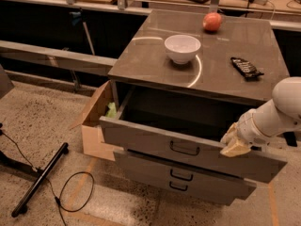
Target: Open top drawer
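The top drawer (pixel 150 140) is a wide grey metal drawer with a small dark loop handle (pixel 184 149) at the centre of its front. It stands pulled well out of the grey cabinet (pixel 221 86), and its dark inside shows. My gripper (pixel 233 143), cream-coloured on a white arm, rests at the top edge of the drawer front near its right end, to the right of the handle.
Two shorter drawers (pixel 175 175) sit below, the upper one well out. On the cabinet top are a white bowl (pixel 182 48), a red apple (pixel 212 21) and a black remote-like object (pixel 246 67). A cardboard box (pixel 93 128) stands at the cabinet's left. A black stand bar (pixel 40 180) and a cable (pixel 75 192) lie on the floor.
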`<action>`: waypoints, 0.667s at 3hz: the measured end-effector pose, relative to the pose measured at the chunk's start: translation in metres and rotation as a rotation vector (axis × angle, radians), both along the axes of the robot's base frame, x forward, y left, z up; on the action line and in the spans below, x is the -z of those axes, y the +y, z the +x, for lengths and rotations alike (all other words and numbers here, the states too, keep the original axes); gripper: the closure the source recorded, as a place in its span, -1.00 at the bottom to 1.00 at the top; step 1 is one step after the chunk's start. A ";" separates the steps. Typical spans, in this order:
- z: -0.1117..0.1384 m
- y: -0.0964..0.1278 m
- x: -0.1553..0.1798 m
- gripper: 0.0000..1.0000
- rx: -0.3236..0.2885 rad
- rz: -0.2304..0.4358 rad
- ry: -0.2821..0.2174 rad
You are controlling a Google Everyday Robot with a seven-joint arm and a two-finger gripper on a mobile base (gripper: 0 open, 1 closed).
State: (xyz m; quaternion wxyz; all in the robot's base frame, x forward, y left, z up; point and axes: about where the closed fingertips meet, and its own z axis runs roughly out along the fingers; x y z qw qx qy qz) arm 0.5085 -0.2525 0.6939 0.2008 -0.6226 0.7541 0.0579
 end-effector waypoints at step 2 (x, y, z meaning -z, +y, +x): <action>-0.040 -0.007 -0.047 0.33 0.020 0.012 0.023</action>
